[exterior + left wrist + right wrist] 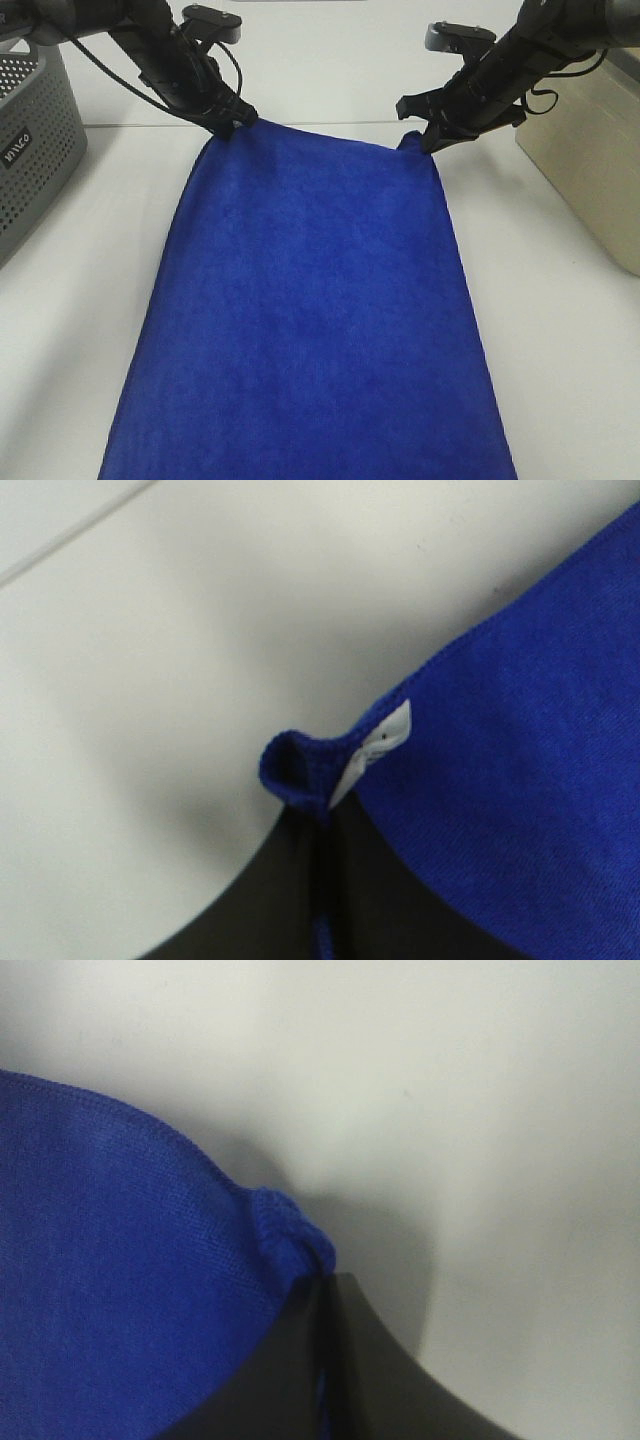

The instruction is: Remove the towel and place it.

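The royal-blue towel [310,320] lies spread out on the white table, running from the far middle to the near edge. My left gripper [228,124] is shut on its far left corner; the left wrist view shows that pinched corner [295,765] with a small white tag [380,742]. My right gripper [430,140] is shut on the far right corner, which bunches at the closed fingers in the right wrist view [285,1225]. Both corners are held up off the table.
A grey perforated basket [35,140] stands at the far left. A beige box [590,160] stands at the right edge. The white table [80,330] shows on both sides of the towel.
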Robot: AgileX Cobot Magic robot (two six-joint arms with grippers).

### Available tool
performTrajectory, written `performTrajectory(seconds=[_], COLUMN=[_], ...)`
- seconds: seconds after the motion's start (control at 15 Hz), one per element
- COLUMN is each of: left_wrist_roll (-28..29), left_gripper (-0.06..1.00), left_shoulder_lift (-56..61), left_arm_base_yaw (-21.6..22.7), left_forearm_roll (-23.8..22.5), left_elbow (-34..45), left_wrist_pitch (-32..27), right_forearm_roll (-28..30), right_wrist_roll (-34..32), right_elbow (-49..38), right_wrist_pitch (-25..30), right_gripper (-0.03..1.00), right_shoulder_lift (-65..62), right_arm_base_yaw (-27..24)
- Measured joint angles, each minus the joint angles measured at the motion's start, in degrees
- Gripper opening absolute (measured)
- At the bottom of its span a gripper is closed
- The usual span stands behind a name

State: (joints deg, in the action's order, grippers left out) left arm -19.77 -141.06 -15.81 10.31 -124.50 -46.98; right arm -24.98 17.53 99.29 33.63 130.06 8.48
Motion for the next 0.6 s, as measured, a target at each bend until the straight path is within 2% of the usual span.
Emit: performTrajectory(seconds=[0.07, 0.47, 0.6], left_wrist_roll=[0.0, 0.0, -0.1], left_gripper=[0.01, 0.01, 0.01], left_shoulder_lift=[0.0, -0.2, -1.2], left_arm_base_yaw=[0.0, 0.0, 0.0], left_forearm_roll=[-1.0, -3.9, -4.5], left_elbow=[0.0, 0.0, 0.0], left_wrist_pitch=[3.2, 19.4, 22.7], right_forearm_roll=[0.2, 0.3, 0.2], right_wrist_roll=[0.3, 1.6, 2.1], right_elbow=[1.7, 2.6, 2.8], right_wrist_pitch=[-3.3, -14.3, -17.0], right_gripper=[0.02, 0.02, 0.02], right_shoulder_lift=[-0.2, -0.2, 0.5], right_arm_base_yaw=[0.0, 0.0, 0.0])
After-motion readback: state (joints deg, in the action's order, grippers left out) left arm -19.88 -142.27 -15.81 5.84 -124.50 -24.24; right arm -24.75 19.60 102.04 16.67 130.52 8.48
